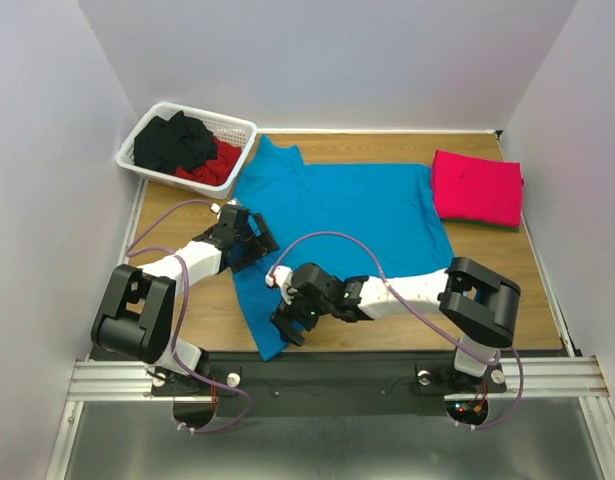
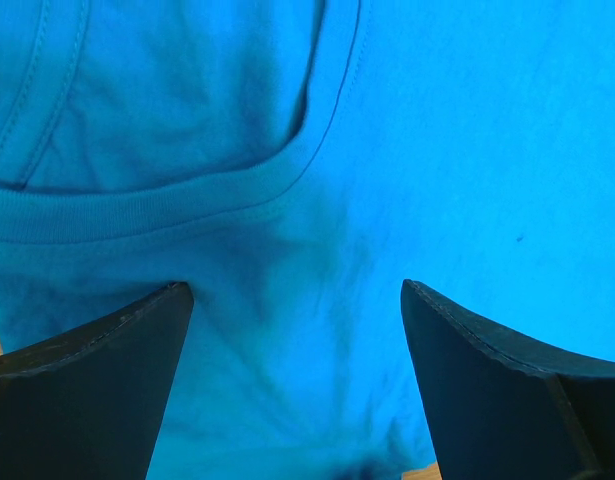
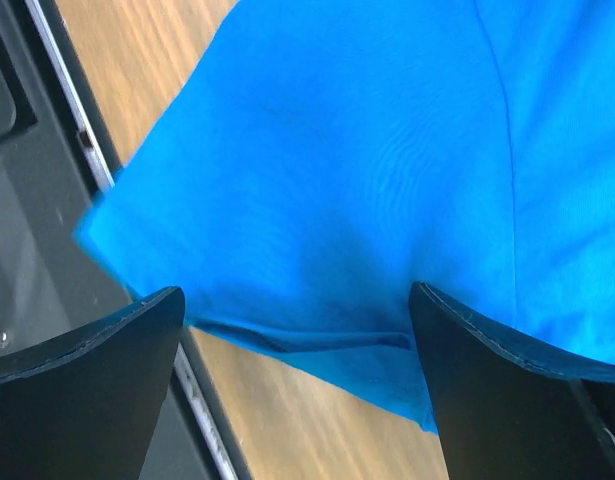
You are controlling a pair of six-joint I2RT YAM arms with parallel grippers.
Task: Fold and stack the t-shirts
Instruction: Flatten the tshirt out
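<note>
Top external view: the turquoise-blue t-shirt (image 1: 337, 215) lies spread flat across the middle of the tabletop (image 1: 387, 146). It is turned sideways, with its neck toward the left edge. One sleeve reaches toward the far-left corner and the other toward the near edge. The pinkish-red t-shirt (image 1: 477, 187) sits folded in a tidy block at the far-right corner, just beside the blue shirt's hem; whether the two touch I cannot tell.

My left tool (image 1: 255, 240) is low over the neck end of the blue shirt, near the left edge. In the left wrist view its fingers (image 2: 87, 380) stand wide apart with blue cloth filling the gap between them and the ribbed collar (image 2: 137, 205) just ahead. It has hold of nothing.

My right tool (image 1: 290, 325) is over the near sleeve, close to the near edge. In the right wrist view its fingers (image 3: 77, 390) are also spread wide, with the sleeve's loose edge lying between them. Bare wood and the black rail (image 3: 17, 120) show to one side. It grips nothing either.

At the far-left corner stands a white lattice basket (image 1: 209, 115). It holds a heap of black cloth (image 1: 172, 142) with red cloth (image 1: 212, 165) beside it.
</note>
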